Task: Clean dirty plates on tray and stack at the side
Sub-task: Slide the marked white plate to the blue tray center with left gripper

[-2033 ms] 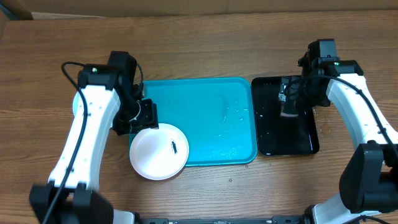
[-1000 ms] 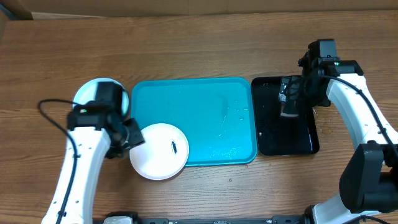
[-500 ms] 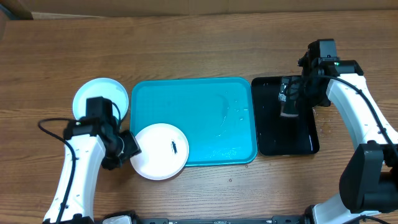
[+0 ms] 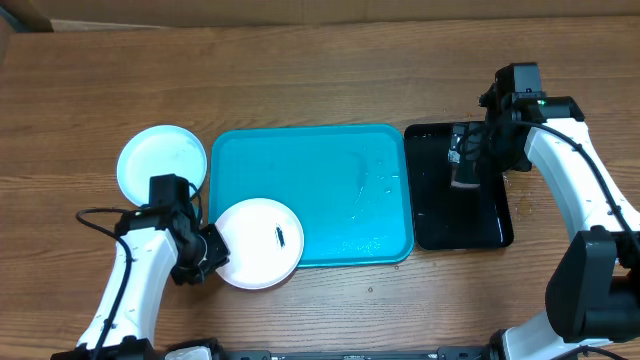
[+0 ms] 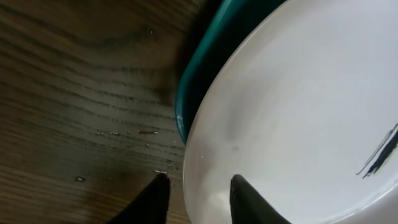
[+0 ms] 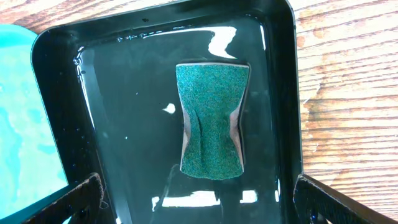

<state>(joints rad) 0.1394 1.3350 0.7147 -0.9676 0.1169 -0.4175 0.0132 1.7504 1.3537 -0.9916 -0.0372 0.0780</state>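
A white plate [image 4: 258, 243] with a thin dark smear [image 4: 281, 237] sits on the front left corner of the turquoise tray [image 4: 330, 170] and overhangs its rim. My left gripper [image 4: 212, 250] is at that plate's left edge. In the left wrist view its fingertips [image 5: 155, 199] stand narrowly apart on either side of the white plate's [image 5: 298, 112] rim. A strip of table shows between the outer tip and the rim. A pale blue plate [image 4: 162, 160] lies on the table left of the tray. My right gripper [image 6: 208, 211] hangs wide open over a green sponge [image 6: 211, 118].
The sponge lies in a glossy black tray [image 4: 440, 215] holding water, directly right of the turquoise tray. Water drops and streaks mark the turquoise tray's right half [image 4: 365, 215]. Bare wooden table [image 4: 330, 70] lies behind both trays.
My left arm has drawn back toward the table's front, off the pale blue plate and down to the white plate's left rim, and its jaws have narrowed. The right arm has not moved.
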